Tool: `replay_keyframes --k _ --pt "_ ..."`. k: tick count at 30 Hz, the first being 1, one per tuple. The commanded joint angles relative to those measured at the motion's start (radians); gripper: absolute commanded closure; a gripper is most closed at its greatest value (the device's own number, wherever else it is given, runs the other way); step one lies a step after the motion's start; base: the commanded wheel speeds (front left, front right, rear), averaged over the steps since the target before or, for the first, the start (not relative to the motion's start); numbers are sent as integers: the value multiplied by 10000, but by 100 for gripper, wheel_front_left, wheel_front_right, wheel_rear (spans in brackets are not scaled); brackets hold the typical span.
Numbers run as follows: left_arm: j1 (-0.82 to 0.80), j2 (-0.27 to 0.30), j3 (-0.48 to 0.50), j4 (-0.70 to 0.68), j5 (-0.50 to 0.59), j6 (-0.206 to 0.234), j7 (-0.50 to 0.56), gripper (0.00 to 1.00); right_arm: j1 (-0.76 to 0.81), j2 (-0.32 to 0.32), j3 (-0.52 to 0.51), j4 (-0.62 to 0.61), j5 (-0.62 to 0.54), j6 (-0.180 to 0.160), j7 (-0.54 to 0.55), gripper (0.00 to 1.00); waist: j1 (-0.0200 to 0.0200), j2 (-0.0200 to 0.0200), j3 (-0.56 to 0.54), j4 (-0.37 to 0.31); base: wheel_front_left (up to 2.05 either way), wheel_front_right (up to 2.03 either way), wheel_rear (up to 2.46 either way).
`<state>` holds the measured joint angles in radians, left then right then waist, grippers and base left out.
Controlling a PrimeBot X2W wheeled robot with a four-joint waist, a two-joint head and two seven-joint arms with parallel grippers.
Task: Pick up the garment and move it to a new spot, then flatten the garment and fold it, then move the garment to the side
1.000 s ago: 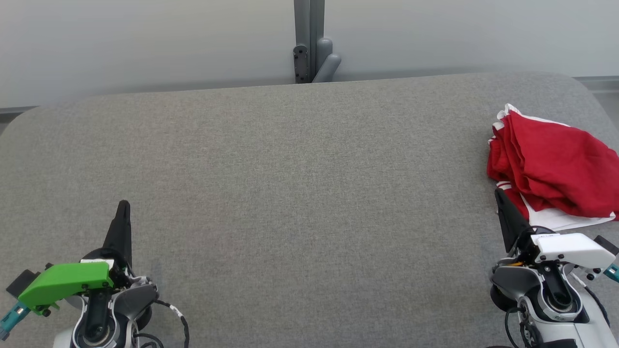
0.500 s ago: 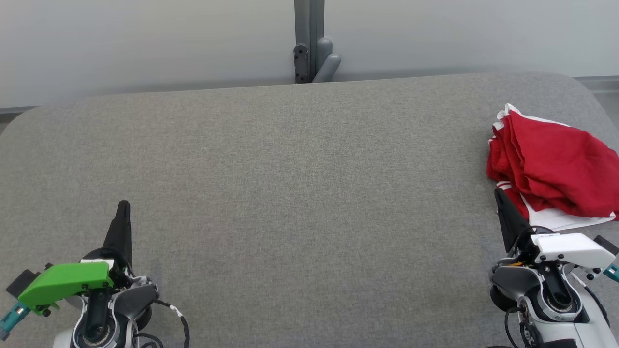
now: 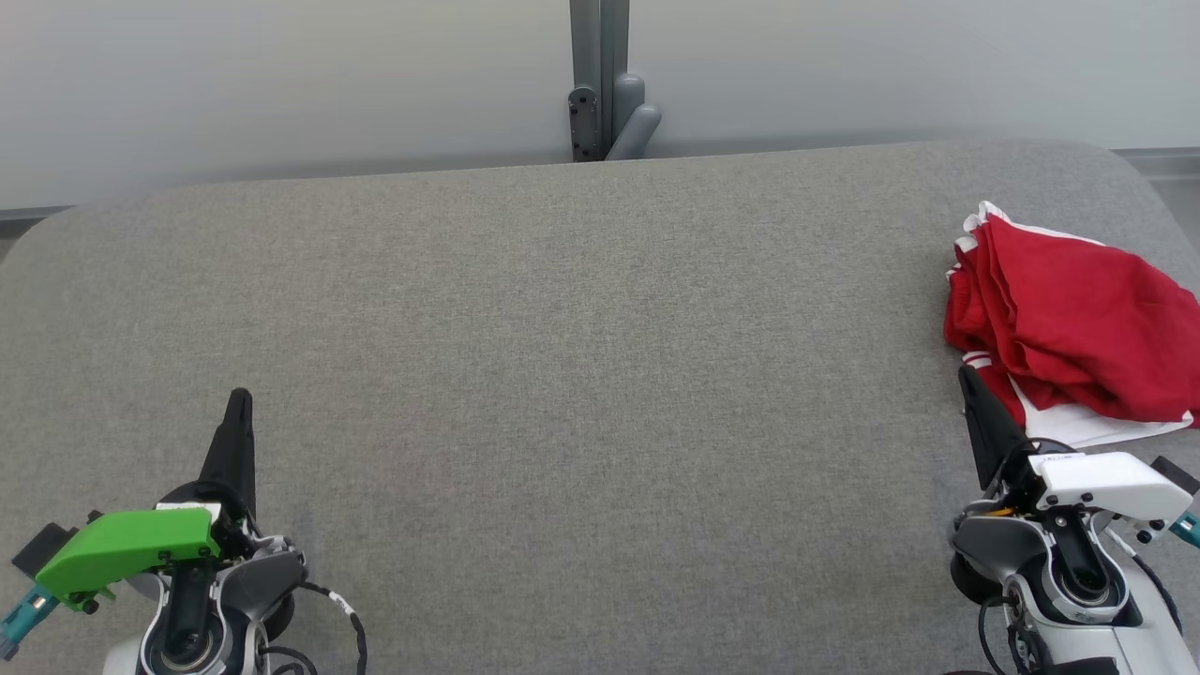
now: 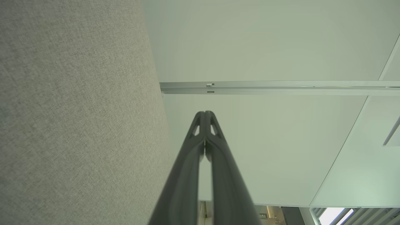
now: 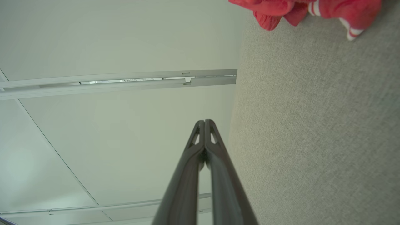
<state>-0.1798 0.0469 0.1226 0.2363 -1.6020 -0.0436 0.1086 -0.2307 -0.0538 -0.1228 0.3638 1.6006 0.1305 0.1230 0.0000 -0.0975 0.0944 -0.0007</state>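
A red garment with white trim point(image 3: 1069, 328) lies crumpled at the right edge of the grey fabric table point(image 3: 581, 375); its edge also shows as the garment point(image 5: 281, 9) at the top of the right wrist view. My right gripper point(image 3: 967, 377) is shut and empty, its tip just in front of the garment's near edge. At the lower left, far from the garment, my left gripper point(image 3: 240, 397) is also shut with nothing in it. The wrist views show the left fingertips point(image 4: 204, 114) and right fingertips point(image 5: 204, 122) pressed together.
A grey post with a bracket point(image 3: 600, 84) stands behind the table's far edge against a pale wall point(image 3: 281, 84). The table's corners are rounded, and the garment lies close to the right edge.
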Motion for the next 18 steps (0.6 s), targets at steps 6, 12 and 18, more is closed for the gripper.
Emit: replay_keyframes --k 6,12,18 --pt "-114 63 4 -4 -16 -36 20 100 -27 -86 4 -36 93 4 -30 100 0 0 0 0 0 0 0" --pt "-114 63 4 -4 -16 -36 20 100 -26 -90 14 -36 104 4 -32 100 0 0 0 0 0 0 0" --pt "-114 63 4 -4 -16 -36 20 100 -24 -92 22 -37 100 4 -40 100 0 0 0 0 0 0 0"
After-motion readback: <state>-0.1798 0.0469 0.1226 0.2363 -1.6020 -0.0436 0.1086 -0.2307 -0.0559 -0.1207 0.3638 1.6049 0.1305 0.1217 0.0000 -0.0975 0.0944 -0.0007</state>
